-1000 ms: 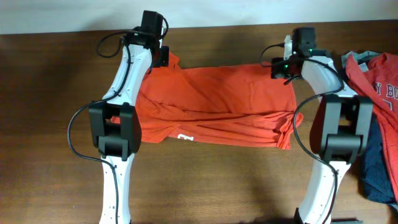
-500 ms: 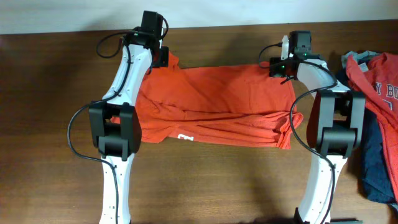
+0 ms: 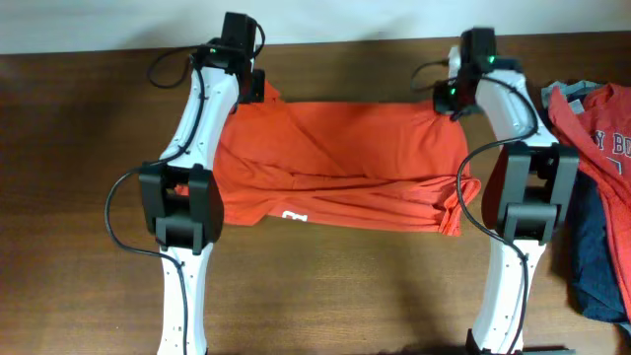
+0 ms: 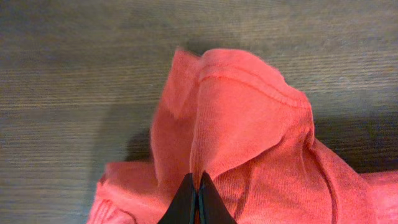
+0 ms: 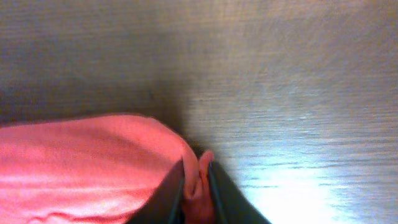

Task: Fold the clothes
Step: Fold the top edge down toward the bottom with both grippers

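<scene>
An orange-red T-shirt point(image 3: 345, 158) lies partly folded across the middle of the brown table, a scrap of white lettering point(image 3: 292, 218) showing at its near edge. My left gripper point(image 3: 252, 91) is at the shirt's far left corner, shut on a pinched ridge of the fabric point(image 4: 236, 99); the fingers point(image 4: 186, 202) meet tightly in the left wrist view. At the far right corner my right gripper point(image 3: 455, 97) is closing on a fold of the shirt point(image 5: 87, 168), with cloth bunched between its fingers point(image 5: 171, 199).
A pile of other clothes point(image 3: 596, 148) lies at the right edge: a red shirt with white letters over navy and grey pieces. The table's far edge point(image 3: 345, 41) runs just behind both grippers.
My right gripper has moved toward the far edge and is closing on the shirt's far right corner. The left gripper has kept its hold.
</scene>
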